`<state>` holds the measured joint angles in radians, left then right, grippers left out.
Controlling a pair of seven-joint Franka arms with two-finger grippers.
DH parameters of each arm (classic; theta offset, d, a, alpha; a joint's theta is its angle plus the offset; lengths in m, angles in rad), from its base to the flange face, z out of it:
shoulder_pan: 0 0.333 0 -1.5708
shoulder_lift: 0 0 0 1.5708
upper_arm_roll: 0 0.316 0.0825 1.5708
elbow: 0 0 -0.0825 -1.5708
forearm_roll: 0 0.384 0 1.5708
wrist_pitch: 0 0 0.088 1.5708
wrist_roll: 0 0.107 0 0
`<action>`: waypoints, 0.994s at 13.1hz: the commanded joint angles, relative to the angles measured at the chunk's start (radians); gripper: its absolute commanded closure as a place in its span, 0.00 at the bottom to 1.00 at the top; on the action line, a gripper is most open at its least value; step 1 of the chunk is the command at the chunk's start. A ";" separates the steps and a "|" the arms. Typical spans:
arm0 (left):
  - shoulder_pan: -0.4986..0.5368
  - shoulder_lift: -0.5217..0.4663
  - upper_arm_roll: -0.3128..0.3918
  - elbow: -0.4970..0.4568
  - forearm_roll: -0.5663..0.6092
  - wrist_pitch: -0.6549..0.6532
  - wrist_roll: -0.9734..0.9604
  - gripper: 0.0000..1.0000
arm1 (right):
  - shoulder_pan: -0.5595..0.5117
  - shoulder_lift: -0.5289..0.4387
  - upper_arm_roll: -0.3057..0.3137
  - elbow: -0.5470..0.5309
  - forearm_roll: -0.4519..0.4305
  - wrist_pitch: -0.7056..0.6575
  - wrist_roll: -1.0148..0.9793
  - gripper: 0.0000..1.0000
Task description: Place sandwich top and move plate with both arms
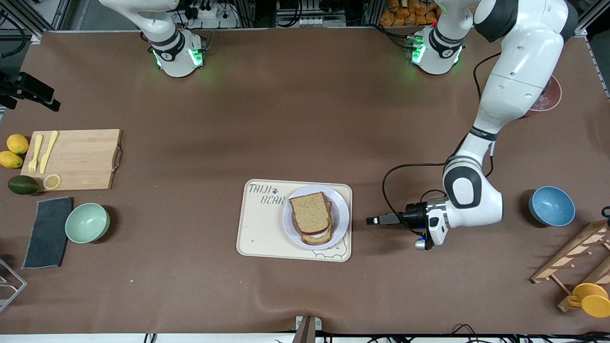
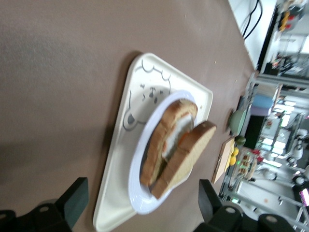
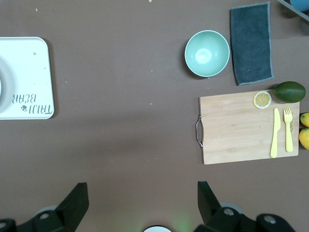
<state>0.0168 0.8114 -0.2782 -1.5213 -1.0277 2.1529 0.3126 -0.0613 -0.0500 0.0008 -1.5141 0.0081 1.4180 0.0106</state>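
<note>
The sandwich top (image 1: 310, 213), a plain brown slice, lies slightly askew on the lower slice with egg on the lavender-white plate (image 1: 342, 214). The plate sits on the cream bear tray (image 1: 262, 233). My left gripper (image 1: 373, 220) is low over the table beside the tray, toward the left arm's end, pointing at the plate. It is open and empty. In the left wrist view its fingers (image 2: 72, 198) straddle the plate's rim (image 2: 140, 195) from a short way off, with the sandwich top (image 2: 190, 154) seen edge-on. My right gripper (image 3: 142, 200) is open and empty, high over the table near its base.
A wooden cutting board (image 1: 76, 159) with yellow knife and fork, lemons, an avocado, a green bowl (image 1: 87, 222) and a dark cloth (image 1: 47, 232) lie toward the right arm's end. A blue bowl (image 1: 551, 206), wooden rack (image 1: 576, 257) and yellow cup (image 1: 591, 299) lie toward the left arm's end.
</note>
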 commanded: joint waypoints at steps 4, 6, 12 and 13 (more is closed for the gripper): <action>0.000 -0.228 0.017 0.033 0.311 -0.186 -0.346 0.00 | -0.017 -0.007 0.011 0.005 -0.002 -0.007 -0.003 0.00; -0.008 -0.308 0.016 0.035 0.482 -0.247 -0.403 0.00 | -0.017 -0.007 0.011 0.009 -0.002 -0.007 -0.004 0.00; -0.001 -0.533 0.019 0.038 0.959 -0.479 -0.400 0.00 | -0.017 -0.007 0.011 0.009 -0.004 -0.008 -0.006 0.00; 0.003 -0.563 0.019 0.039 1.051 -0.490 -0.391 0.00 | -0.015 -0.007 0.011 0.009 -0.004 -0.008 -0.006 0.00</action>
<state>0.0160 0.3328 -0.2683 -1.4582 -0.1091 1.6937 -0.0821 -0.0614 -0.0503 0.0005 -1.5097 0.0082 1.4179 0.0105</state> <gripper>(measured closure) 0.000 0.000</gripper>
